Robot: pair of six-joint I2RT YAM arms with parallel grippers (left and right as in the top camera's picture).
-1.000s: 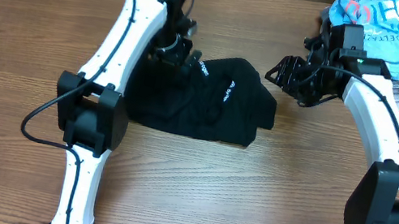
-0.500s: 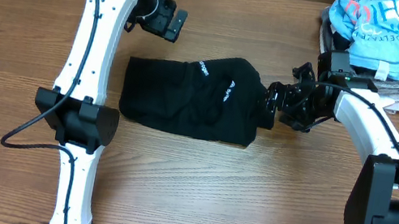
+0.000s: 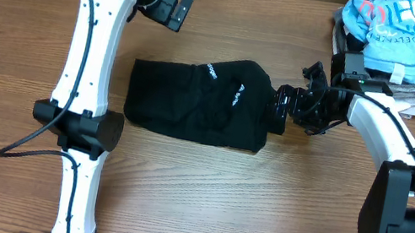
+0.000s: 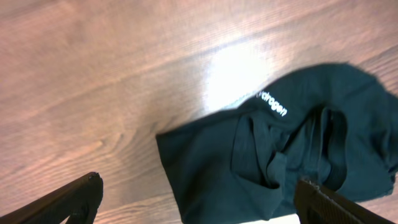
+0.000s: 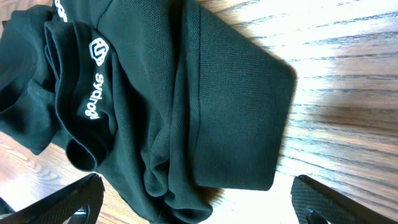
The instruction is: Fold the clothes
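On the table (image 3: 259, 211), the clothes (image 3: 191, 112) lie bunched — both jaws wide apart.

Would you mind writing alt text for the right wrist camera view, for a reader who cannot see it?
A black garment, loosely folded and rumpled, lies on a wooden table, filling most of the frame. White printed lettering shows near its upper left. The right gripper's open fingers frame the two lower corners, holding nothing.

Overhead looks straight down on my table (image 3: 202, 193); my left wrist camera, high at 11 o'clock, and right, close at 3, share the clothes (image 3: 191, 114)
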